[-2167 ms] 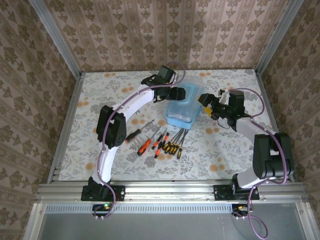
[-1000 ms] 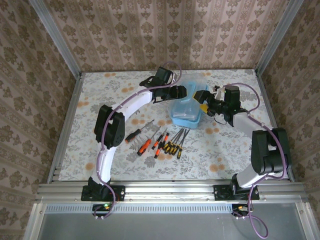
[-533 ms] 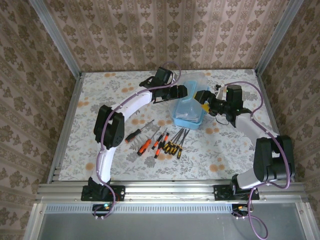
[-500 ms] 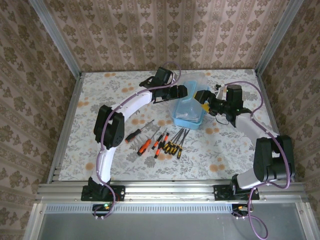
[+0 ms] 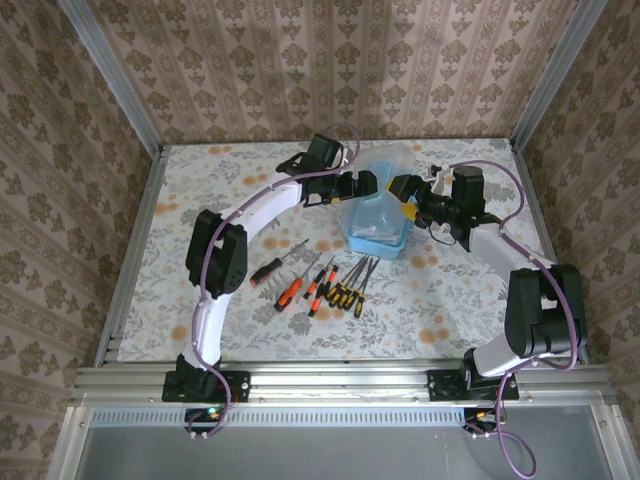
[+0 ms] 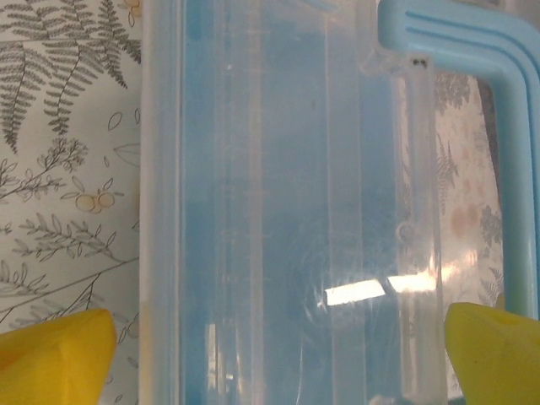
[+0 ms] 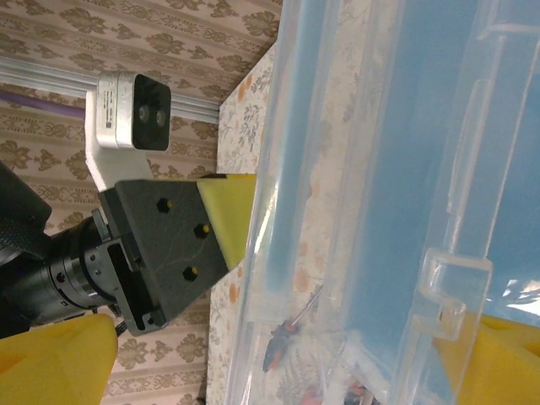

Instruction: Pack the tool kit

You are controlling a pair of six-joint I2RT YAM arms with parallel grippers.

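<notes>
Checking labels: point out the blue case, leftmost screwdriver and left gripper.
blue case [image 5: 375, 242], top external view, front wall.
leftmost screwdriver [image 5: 267, 270], top external view, handle.
left gripper [image 5: 371, 183], top external view, between fingertips.

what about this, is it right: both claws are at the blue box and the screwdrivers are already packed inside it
No. The screwdrivers are not inside the blue box: the top external view shows them lying on the table just on its near side. The rest holds.

The translucent blue plastic box [image 5: 378, 222] now sits further right, its upper end raised, as the right gripper [image 5: 402, 189] moves up-left toward centre and the left gripper [image 5: 367, 182] stays in place.
</notes>
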